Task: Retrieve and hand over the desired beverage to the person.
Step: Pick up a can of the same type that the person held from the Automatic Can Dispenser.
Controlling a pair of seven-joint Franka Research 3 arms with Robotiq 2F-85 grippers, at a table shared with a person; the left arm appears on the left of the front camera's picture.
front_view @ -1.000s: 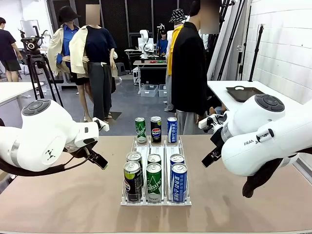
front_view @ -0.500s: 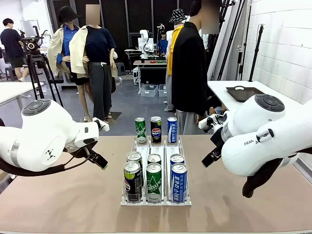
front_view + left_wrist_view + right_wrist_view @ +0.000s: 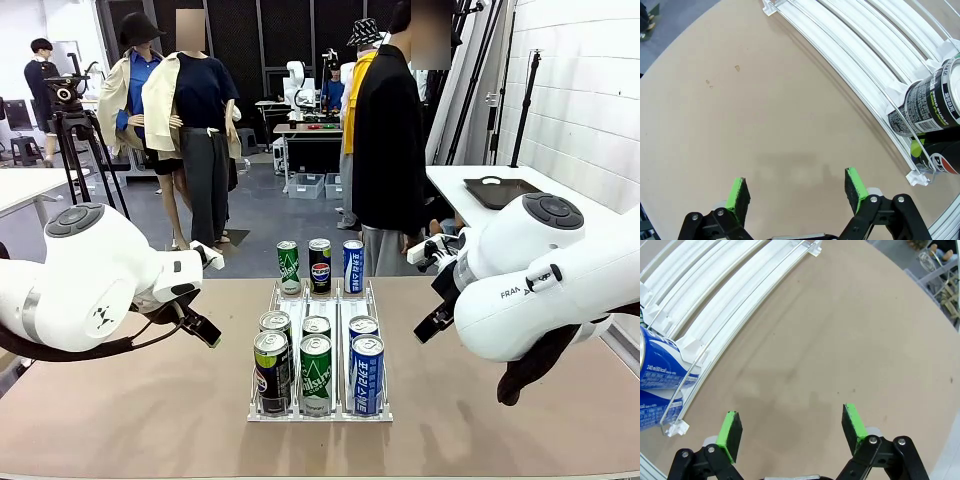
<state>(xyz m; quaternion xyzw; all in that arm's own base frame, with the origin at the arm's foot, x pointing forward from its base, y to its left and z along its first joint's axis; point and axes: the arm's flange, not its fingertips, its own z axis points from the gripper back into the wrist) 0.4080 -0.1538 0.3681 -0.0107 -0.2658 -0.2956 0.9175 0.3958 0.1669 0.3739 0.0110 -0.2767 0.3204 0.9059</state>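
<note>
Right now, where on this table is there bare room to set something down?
Bare table lies on both sides of the can rack: left of it below the open left gripper, right of it below the open right gripper. Crowded: the rack's near end holds six cans, its far end three cans.

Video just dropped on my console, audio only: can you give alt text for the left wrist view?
Left gripper open, green pads apart, over the tan table. A white can rack curves across the upper right, with a black-and-silver can and a black Pepsi can at its end.
</note>
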